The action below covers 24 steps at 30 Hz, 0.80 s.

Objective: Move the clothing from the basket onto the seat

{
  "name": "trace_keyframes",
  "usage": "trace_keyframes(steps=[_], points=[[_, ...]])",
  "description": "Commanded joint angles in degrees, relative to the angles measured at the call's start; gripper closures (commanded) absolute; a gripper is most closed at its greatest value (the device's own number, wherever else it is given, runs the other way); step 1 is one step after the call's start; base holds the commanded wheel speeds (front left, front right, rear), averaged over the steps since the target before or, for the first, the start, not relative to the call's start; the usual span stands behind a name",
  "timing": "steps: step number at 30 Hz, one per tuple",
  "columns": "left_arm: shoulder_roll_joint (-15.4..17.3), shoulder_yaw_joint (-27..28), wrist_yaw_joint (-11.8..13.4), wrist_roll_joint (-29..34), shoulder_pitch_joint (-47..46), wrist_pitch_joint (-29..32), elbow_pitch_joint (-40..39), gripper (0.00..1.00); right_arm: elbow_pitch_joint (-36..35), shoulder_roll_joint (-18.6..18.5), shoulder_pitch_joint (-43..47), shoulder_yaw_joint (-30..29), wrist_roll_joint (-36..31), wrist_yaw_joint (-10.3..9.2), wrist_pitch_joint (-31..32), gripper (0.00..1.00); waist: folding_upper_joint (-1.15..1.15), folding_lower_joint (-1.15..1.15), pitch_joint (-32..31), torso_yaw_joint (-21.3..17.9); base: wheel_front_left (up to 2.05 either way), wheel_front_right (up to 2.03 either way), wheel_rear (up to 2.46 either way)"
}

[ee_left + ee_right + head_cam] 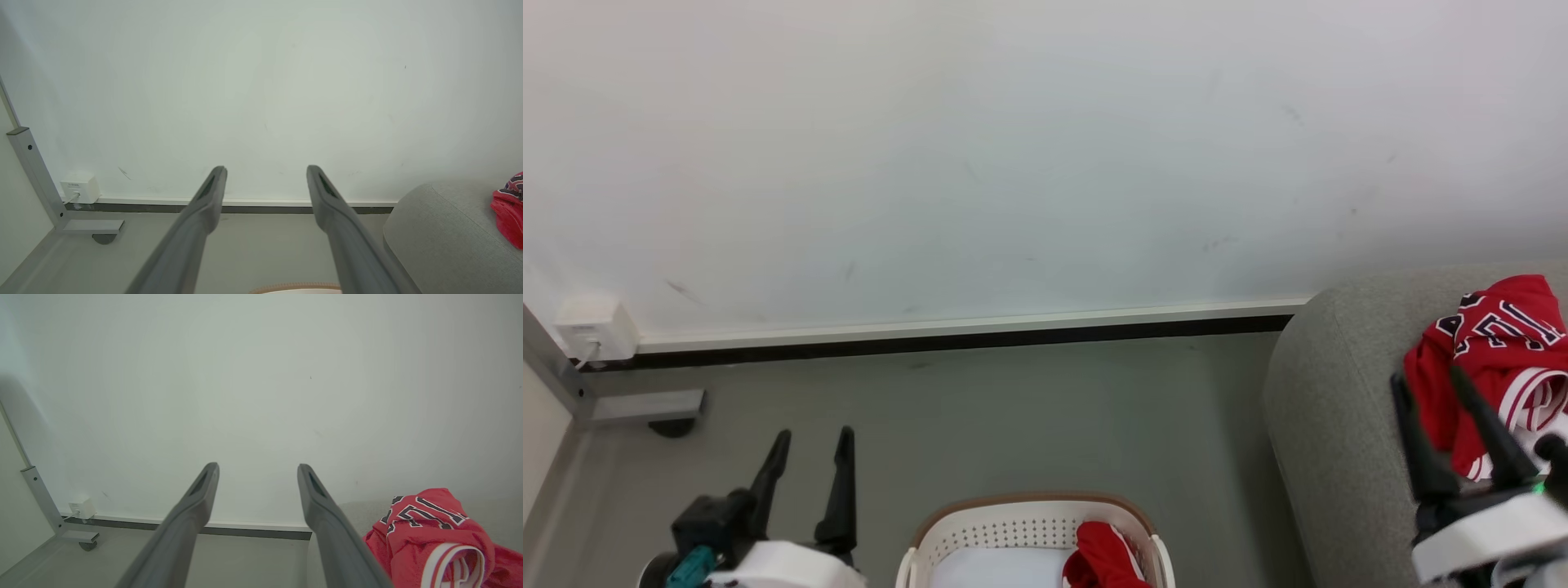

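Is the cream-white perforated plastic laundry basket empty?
No, a crumpled bright red garment lies inside the basket, at its right side.

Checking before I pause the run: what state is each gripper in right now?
Left gripper: open, empty.
Right gripper: open, empty, beside the crumpled bright red lettered jersey on the light grey fabric sofa.

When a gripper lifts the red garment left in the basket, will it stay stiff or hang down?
Probably floppy: the red garment lies crumpled in folds in the basket, so it should hang down. It looks thin, so likely light. A trailing end might catch the rim.
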Motion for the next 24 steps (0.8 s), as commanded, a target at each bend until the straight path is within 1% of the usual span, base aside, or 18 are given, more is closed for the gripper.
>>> trace_keyframes(steps=[1, 4, 6, 10, 15, 18, 24], points=[[-0.4, 1.0, 0.3, 0.8, 1.5, 0.0, -0.5, 0.00, -1.3, 1.4, 2.4, -1.2, -1.7, -0.13, -0.1, 0.00, 0.00, 0.02, 0.1, 0.2, 0.00, 0.00, 0.00], [-1.6, 3.7, -0.3, 2.4, 3.7, 0.0, -1.9, 0.00, -5.2, 6.7, 7.7, -5.8, -5.7, -0.13, -0.2, 0.00, 0.00, 0.02, 0.4, 0.4, 0.00, 0.00, 0.00], [-2.7, 5.4, -0.6, 3.6, 5.3, 0.0, -2.6, 0.00, -7.3, 9.7, 10.6, -7.5, -8.0, -0.13, -0.2, 0.00, 0.00, 0.02, 0.7, 0.3, 0.00, 0.00, 0.00], [-4.7, 8.3, -1.8, 5.9, 7.1, 0.0, -3.0, 0.00, -8.9, 13.1, 14.4, -9.9, -11.9, -0.13, -0.2, 0.00, 0.00, 0.02, 1.1, 0.1, 0.00, 0.00, 0.00], [-6.7, 11.0, -3.5, 8.1, 7.8, 0.0, -2.5, 0.00, -9.6, 14.7, 15.8, -10.4, -14.8, -0.13, -0.2, 0.00, 0.00, 0.02, 1.4, -0.6, 0.00, 0.00, 0.00], [-7.6, 12.1, -4.6, 9.3, 7.4, 0.0, -2.1, 0.00, -9.8, 15.2, 15.4, -10.2, -15.4, -0.13, -0.2, 0.00, 0.00, 0.02, 1.5, -0.9, 0.00, 0.00, 0.00], [-8.9, 13.6, -5.9, 10.9, 7.0, 0.0, -1.9, 0.00, -10.2, 15.7, 14.6, -10.0, -15.7, -0.13, -0.2, 0.00, 0.00, 0.02, 1.6, -1.2, 0.00, 0.00, 0.00]])
